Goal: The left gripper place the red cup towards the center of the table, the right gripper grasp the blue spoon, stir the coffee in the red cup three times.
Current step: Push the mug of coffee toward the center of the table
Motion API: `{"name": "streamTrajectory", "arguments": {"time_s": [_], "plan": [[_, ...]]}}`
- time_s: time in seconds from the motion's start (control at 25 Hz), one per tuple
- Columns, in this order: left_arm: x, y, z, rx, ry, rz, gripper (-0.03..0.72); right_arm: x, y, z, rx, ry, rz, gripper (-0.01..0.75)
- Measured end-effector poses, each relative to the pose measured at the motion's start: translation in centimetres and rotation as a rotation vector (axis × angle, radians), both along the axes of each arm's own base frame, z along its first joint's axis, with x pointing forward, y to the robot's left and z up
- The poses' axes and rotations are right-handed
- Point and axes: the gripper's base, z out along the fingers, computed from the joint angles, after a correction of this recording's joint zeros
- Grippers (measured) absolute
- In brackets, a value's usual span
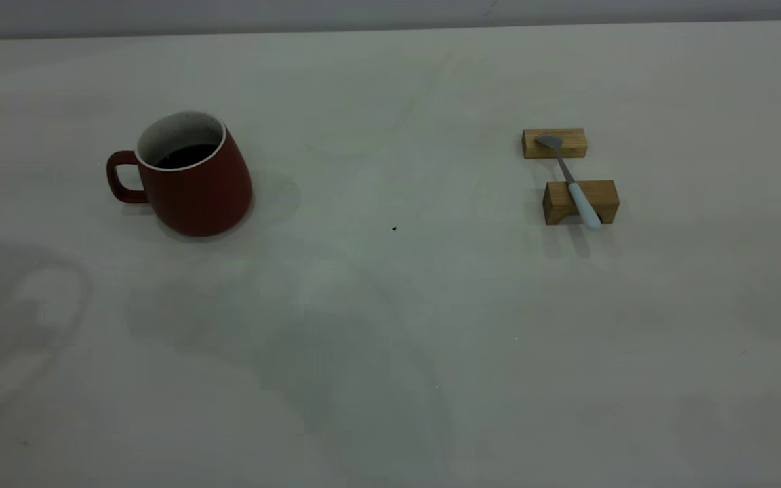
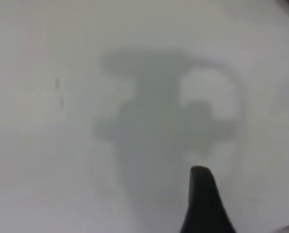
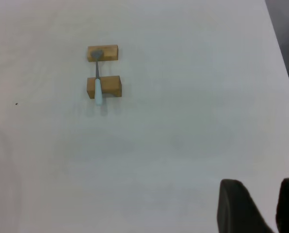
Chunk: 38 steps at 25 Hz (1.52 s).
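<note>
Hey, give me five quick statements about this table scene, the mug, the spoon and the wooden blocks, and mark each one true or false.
1. The red cup stands upright with dark coffee inside. True.
2. The blue spoon is inside the cup. False: it lies across two wooden blocks, far from the cup.
3. The cup's handle points away from the spoon. True.
4. The spoon's metal bowl rests on the block farther from the camera in the exterior view, its pale handle on the nearer one. True.
5. The right gripper is closed on the spoon. False: in the right wrist view it hangs well away from the spoon, fingers apart, nothing between them.
</note>
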Motion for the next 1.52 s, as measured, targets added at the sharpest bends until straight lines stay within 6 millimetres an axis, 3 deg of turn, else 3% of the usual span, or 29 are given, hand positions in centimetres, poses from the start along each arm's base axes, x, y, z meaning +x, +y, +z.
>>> {"name": "streamTrajectory", "arguments": {"time_s": [0.48, 0.76, 1.04, 1.28, 1.52], "plan": [[9.5, -1.0, -5.0, 0.064, 0.001, -0.692, 0.551, 0.0, 0.0, 0.0, 0.000, 0.000, 0.000, 0.241], [13.2, -2.3, -7.1, -0.041, 0.094, -0.894, 0.551, 0.0, 0.0, 0.0, 0.000, 0.000, 0.000, 0.241], [15.2, -2.2, -8.4, -0.057, 0.151, -1.000, 0.551, 0.0, 0.0, 0.0, 0.000, 0.000, 0.000, 0.241], [15.3, -3.4, -11.0, -0.053, 0.179, -1.158, 0.551, 0.0, 0.0, 0.0, 0.000, 0.000, 0.000, 0.241], [15.6, -4.6, -13.0, -0.023, 0.165, -1.195, 0.551, 0.0, 0.0, 0.0, 0.000, 0.000, 0.000, 0.241]]}}
